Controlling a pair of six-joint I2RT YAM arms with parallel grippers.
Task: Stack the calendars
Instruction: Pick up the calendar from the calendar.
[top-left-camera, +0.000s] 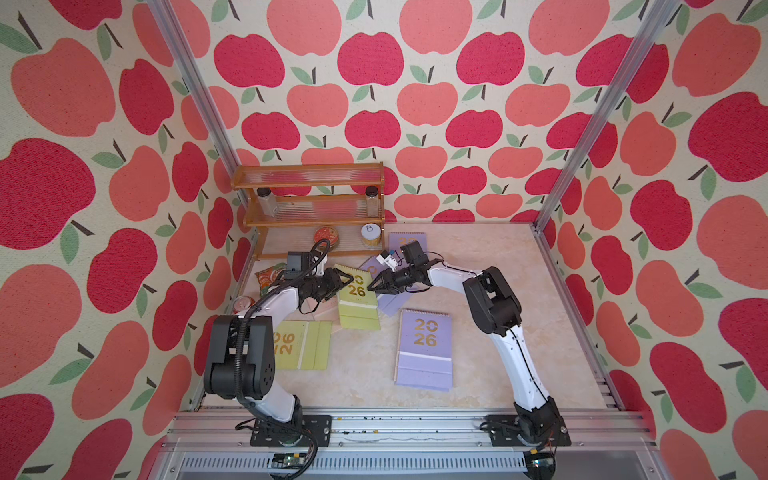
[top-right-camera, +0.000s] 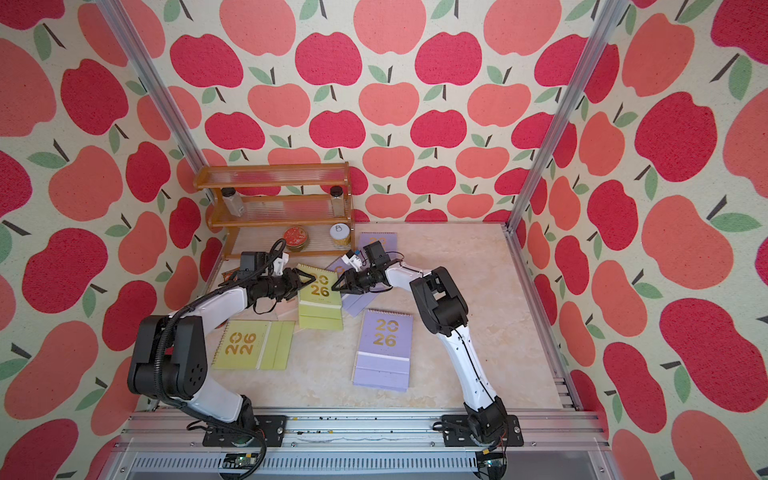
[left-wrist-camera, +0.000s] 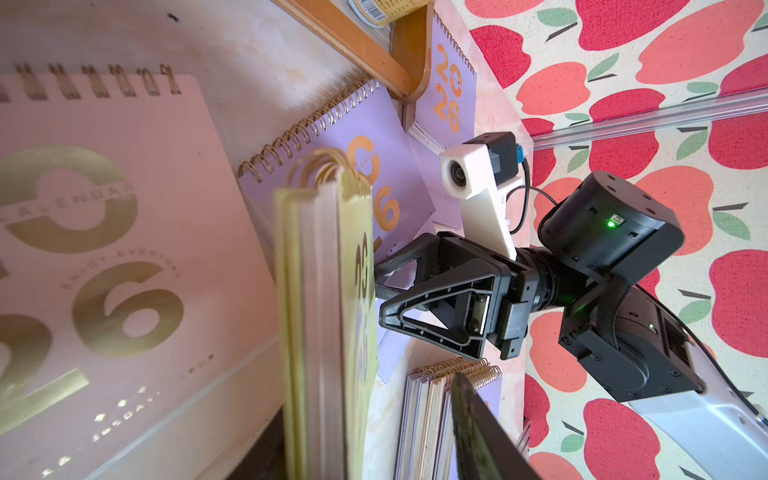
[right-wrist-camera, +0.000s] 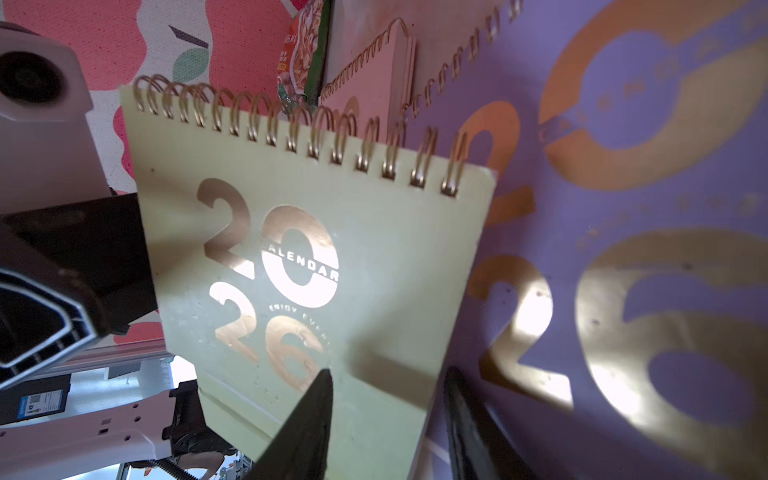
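Right wrist view tells it best: the yellow-green spiral-bound desk calendar with gold 2026 numerals (right-wrist-camera: 332, 270) is up off the table and tilted, one side edge pinched between the fingers of the right gripper (right-wrist-camera: 386, 376). In a top view the left gripper (top-left-camera: 343, 287) straddles the opposite edge, jaws apart with a gap showing at one finger, so I'd say no grip there yet. It looks like a hand-over, or a two-handed carry to keep the floppy thing square. Beneath it lie a pale pink calendar (left-wrist-camera: 104, 249) and a lilac calendar (left-wrist-camera: 332, 137); a second lilac calendar (top-left-camera: 424, 345) tops a stack, and a second yellow-green calendar (top-left-camera: 299, 345) lies flat, well apart, unstacked. Around them: pale marbled tabletop (top-left-camera: 478, 270), apple-print walls (top-left-camera: 415, 104), a wooden rack (top-left-camera: 309, 195) in the far corner
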